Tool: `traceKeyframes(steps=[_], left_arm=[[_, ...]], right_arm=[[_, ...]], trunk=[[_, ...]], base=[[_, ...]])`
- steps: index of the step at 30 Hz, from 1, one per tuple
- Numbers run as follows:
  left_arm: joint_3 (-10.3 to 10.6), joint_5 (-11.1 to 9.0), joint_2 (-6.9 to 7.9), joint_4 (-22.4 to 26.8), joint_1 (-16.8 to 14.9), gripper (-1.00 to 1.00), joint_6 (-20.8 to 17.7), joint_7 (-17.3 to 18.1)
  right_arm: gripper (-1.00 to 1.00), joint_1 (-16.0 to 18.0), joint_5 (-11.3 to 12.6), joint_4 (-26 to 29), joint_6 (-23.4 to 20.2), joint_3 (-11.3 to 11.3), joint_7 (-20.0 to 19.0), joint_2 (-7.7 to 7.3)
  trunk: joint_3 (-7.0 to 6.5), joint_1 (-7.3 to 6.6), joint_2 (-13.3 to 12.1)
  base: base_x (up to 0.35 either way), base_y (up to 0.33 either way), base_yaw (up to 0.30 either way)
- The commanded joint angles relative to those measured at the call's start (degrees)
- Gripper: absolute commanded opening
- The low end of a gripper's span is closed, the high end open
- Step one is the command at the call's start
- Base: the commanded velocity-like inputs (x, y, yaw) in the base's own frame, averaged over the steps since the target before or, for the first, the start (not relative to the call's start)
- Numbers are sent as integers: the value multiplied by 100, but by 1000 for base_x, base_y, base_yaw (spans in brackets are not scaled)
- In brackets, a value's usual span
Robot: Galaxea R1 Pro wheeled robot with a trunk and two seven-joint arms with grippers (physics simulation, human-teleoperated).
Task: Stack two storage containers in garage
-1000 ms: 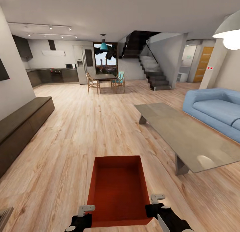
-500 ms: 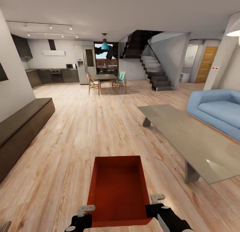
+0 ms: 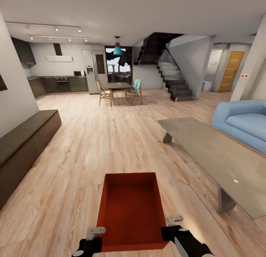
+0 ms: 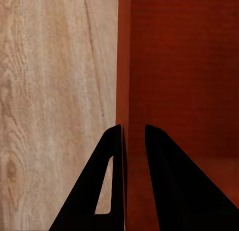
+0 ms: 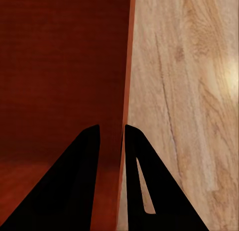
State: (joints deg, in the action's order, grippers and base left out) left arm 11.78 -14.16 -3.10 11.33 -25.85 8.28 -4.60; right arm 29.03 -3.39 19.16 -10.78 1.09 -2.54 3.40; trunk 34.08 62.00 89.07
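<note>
An orange-red storage container point(image 3: 131, 209) hangs low in front of me over the light wood-plank floor of the living room. My left gripper point(image 3: 93, 237) is shut on the bin's left wall near its close corner; in the left wrist view its fingers point(image 4: 117, 161) straddle that wall point(image 4: 123, 66). On the opposite wall my right gripper point(image 3: 173, 227) is shut the same way, with the rim point(image 5: 127, 66) running up between its two fingers point(image 5: 132, 161). The ribbed bottom point(image 5: 59, 66) shows beside them. The second container is out of view.
A grey low table point(image 3: 214, 157) and a blue sofa point(image 3: 244, 124) stand to the right. A long dark cabinet point(image 3: 26, 142) runs along the left wall. Ahead lie open wood floor point(image 3: 111, 135), a dining table with chairs point(image 3: 120, 91), a kitchen, a staircase point(image 3: 173, 79) and a wooden door point(image 3: 231, 70).
The whole view has shifted: the low table and sofa have slid right and nearer, so the camera has moved forward. The container and both grippers keep their places in the picture.
</note>
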Motion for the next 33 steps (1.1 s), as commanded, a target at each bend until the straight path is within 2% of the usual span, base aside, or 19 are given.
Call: traceKeyframes(steps=[1, 33], left_arm=[[-26, -8, 55, 10, 1, -100, 25, -77], [-26, 1, 55, 6, 1, -100, 25, -76]], right_arm=[[-100, 6, -135, 9, -39, -148, 61, -6], [-100, 6, -127, 9, -39, -153, 61, -12]], trunk=[[5, 2, 2], [5, 2, 2]], base=[[275, 204, 0], [278, 204, 0]])
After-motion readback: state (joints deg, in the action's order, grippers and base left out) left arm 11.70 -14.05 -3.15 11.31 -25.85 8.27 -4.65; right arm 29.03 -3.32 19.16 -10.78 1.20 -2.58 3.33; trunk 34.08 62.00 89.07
